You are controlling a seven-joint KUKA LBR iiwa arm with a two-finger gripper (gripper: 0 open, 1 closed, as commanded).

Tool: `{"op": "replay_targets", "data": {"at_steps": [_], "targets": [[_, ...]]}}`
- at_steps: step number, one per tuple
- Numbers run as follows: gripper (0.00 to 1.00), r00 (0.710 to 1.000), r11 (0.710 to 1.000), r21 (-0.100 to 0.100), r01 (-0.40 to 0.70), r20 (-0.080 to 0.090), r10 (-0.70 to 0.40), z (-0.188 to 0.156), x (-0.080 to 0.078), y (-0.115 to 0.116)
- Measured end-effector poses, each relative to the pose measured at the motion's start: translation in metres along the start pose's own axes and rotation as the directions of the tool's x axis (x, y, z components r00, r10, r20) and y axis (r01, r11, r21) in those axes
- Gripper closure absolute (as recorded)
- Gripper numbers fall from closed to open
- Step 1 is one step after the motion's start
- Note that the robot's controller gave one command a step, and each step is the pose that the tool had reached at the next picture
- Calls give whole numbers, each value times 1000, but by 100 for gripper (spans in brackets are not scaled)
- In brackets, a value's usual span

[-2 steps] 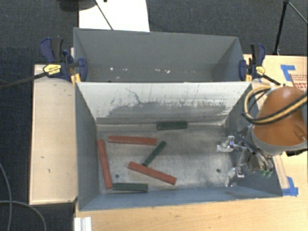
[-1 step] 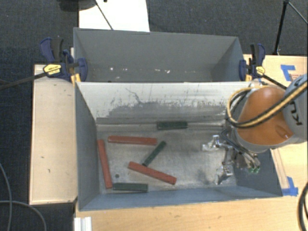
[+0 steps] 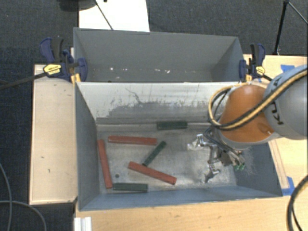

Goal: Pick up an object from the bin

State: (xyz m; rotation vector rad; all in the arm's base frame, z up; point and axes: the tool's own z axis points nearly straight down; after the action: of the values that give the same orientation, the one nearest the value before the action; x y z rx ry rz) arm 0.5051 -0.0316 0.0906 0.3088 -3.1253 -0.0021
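Over bare floor at the right of the grey metal bin hangs the gripper; open or closed, cannot tell. Nearest thing: a long red flat stick, well to its left. Risk: closing here grabs nothing, and flat sticks may slip. The orange wrist cover hides the claw's upper part.

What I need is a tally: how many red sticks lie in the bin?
3. One red stick far left, a second farther back, a third slanted centrally. The arm may hide others.
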Motion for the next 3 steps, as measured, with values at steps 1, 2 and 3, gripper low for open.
{"op": "replay_targets", "data": {"at_steps": [1,2,3], "targets": [[0,987,987,1,-163,5,163,-14,-2,23],[0,966,966,0,-257,2,257,-11,-7,48],[0,992,992,1,-129,3,129,16,-5,68]]}}
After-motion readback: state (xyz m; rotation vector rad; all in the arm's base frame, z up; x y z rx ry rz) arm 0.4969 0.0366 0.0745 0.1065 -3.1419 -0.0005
